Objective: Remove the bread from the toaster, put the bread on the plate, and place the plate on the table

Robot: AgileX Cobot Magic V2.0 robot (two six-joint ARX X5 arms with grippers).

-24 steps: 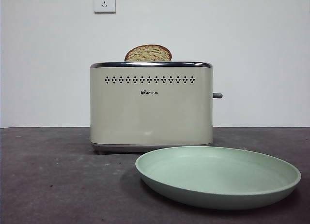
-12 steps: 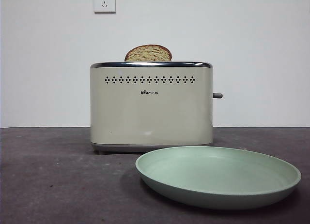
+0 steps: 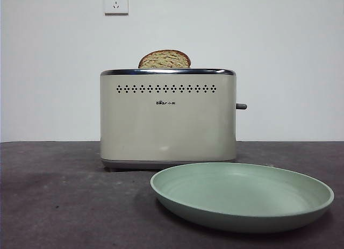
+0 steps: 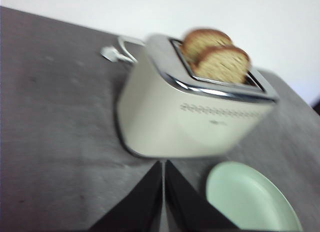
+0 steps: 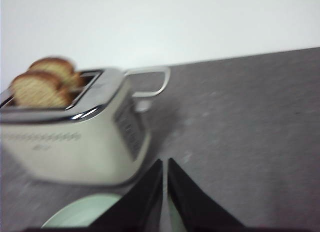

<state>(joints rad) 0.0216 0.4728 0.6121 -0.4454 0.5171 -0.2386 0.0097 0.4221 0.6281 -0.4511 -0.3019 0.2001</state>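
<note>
The cream toaster (image 3: 167,117) stands on the dark table (image 3: 59,200). A slice of bread (image 3: 164,59) pokes out of its top. The wrist views show two slices: the bread (image 4: 221,64) (image 5: 37,90) in the slot nearer the plate, and a second slice (image 4: 205,40) (image 5: 52,65) behind it. The mint-green plate (image 3: 242,198) lies on the table in front of the toaster, towards the right. My left gripper (image 4: 163,164) is shut and empty, hovering before the toaster (image 4: 190,117) beside the plate (image 4: 250,199). My right gripper (image 5: 165,162) is shut and empty, off the toaster's lever end (image 5: 75,137), near the plate (image 5: 85,214).
A white power cable and plug (image 4: 117,51) lie on the table behind the toaster, and also show in the right wrist view (image 5: 150,81). A wall socket (image 3: 116,1) is on the white wall behind. No arm shows in the front view.
</note>
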